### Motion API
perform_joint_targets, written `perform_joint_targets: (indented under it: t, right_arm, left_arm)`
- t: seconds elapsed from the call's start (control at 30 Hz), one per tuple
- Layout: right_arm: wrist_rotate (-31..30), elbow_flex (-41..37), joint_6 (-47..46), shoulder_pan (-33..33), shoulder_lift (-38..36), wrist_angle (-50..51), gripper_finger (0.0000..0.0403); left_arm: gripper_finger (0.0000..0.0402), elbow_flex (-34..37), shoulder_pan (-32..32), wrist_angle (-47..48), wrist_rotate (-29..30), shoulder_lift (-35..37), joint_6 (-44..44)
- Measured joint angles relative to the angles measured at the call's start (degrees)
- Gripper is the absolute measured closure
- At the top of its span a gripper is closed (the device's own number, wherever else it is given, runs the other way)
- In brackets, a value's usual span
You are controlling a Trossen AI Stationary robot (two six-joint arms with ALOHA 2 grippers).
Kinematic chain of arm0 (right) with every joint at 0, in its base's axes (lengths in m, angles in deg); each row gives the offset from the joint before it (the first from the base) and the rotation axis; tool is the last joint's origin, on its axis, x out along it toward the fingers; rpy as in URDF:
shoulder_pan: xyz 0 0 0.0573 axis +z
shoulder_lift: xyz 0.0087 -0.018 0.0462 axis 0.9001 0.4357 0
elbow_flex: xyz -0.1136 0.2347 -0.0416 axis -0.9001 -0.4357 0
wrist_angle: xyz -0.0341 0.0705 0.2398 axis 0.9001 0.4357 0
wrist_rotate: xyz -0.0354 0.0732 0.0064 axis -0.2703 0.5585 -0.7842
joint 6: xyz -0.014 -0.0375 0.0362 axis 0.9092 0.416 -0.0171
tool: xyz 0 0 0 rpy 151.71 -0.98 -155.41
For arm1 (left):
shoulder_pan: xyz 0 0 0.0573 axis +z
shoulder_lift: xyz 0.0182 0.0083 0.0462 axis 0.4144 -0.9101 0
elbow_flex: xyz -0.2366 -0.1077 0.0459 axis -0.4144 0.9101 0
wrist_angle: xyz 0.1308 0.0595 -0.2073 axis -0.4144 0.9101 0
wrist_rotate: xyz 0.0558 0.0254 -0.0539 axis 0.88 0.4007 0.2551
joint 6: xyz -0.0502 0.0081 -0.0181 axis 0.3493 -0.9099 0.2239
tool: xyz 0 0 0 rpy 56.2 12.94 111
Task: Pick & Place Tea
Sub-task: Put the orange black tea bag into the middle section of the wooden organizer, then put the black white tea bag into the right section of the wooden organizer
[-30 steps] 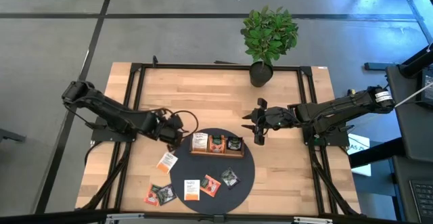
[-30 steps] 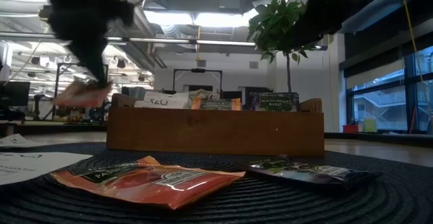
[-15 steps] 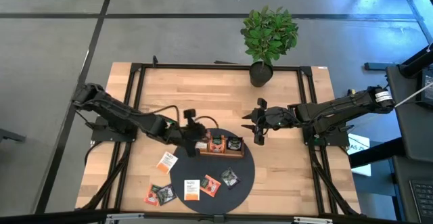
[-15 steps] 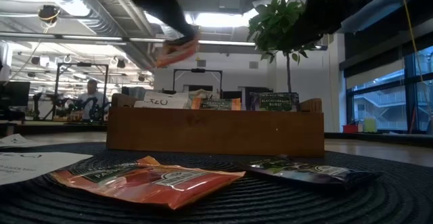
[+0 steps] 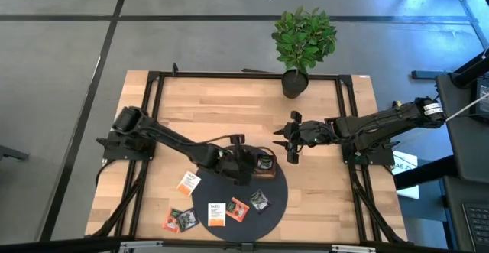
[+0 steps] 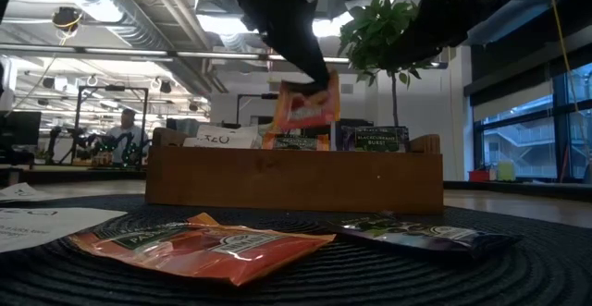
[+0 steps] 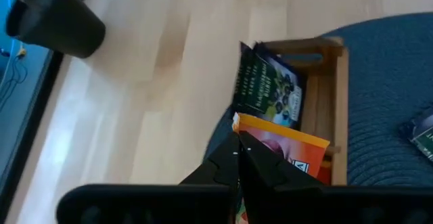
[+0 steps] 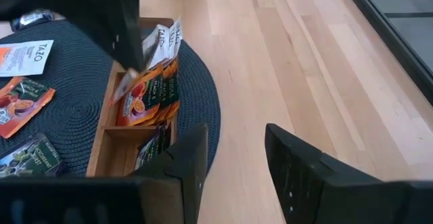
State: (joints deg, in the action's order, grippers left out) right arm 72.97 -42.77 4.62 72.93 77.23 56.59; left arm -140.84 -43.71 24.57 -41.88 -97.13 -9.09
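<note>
Orange sachet hangs pinched in the left tool just above the tray (middle compartment, rim close below); right tool waits open over bare counter beside the mat.

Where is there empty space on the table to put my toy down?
The light wooden table is bare between the potted green plant and the round dark woven mat, and on its right side beyond the open right gripper. It is crowded on the mat: loose tea sachets, the brown wooden tray, and the left gripper holding an orange sachet.
</note>
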Motion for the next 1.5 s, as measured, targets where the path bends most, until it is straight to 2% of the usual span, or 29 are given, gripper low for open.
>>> perform_joint_targets:
  t: [0.23,0.43,0.8,0.97,1.17,1.33,1.5]
  right_arm:
    - [0.0,0.0,0.0,0.0,0.0,0.0,0.0252]
    - [0.0,-2.6,0.0,0.0,0.0,-1.1,0.0252]
    - [0.0,-5.6,-0.2,0.0,0.0,-3.2,0.0252]
    - [0.0,-5.6,-0.2,0.0,0.0,-5.6,0.0252]
    - [0.0,-5.6,-0.1,0.0,0.0,-5.7,0.0252]
    - [0.0,-5.6,-0.1,0.0,0.0,-5.6,0.0252]
    - [0.0,-5.6,-2.5,0.0,0.0,-5.6,0.0252]
  left_arm:
    - [0.0399,-1.3,-0.3,2.2,0.2,-3.4,1.3]
    - [0.0398,-1.3,-0.3,5.2,0.0,-3.6,7.7]
    - [0.0391,-1.3,-0.2,5.0,-2.8,-3.6,7.3]
    - [0.0366,-1.3,-0.2,5.0,-2.8,-3.6,9.7]
    - [0.0323,-2.0,-0.2,5.8,-2.8,-3.4,6.1]
    - [0.0308,-5.5,-0.2,13.1,-2.6,-3.3,6.3]
    - [0.0306,-5.4,0.1,18.3,0.8,-1.1,7.9]
